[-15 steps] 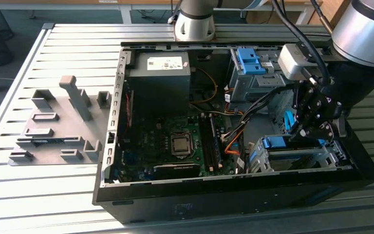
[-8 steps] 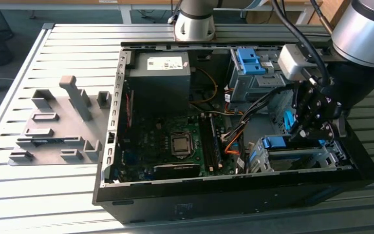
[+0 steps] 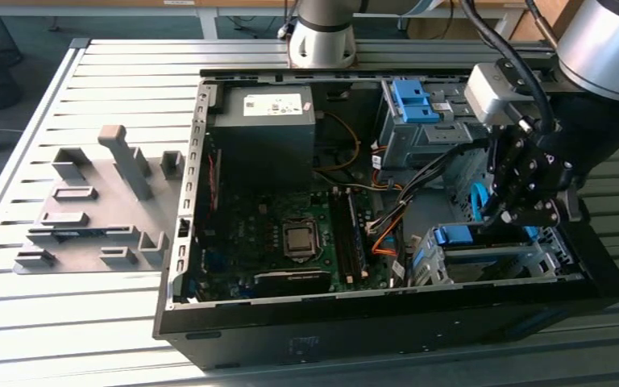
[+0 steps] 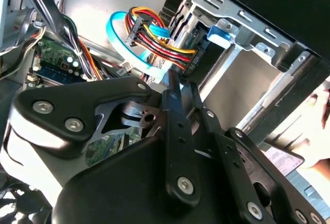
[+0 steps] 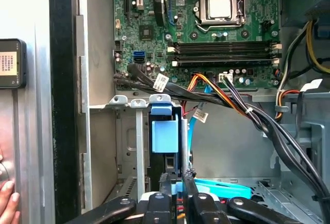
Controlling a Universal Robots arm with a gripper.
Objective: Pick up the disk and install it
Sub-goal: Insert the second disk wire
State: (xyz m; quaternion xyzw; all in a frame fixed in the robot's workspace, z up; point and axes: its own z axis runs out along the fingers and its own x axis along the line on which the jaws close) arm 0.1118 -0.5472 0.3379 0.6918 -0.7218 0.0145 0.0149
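Over the open black computer case (image 3: 396, 322), the black gripper (image 3: 519, 211) sits at the grey metal drive cage (image 3: 503, 262), seating the disk.
Blue-railed silver disk (image 5: 166, 141) stands edge-on in the cage slot; the fingers look closed beside it, though clamped or not I cannot tell. Judged: insertion step, needing a straight push along the rails.

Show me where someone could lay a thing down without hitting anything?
The slatted table lies bare in front of the grey fixture block. Inside the computer case it is crowded: cables, drive cage, and the hand above it.
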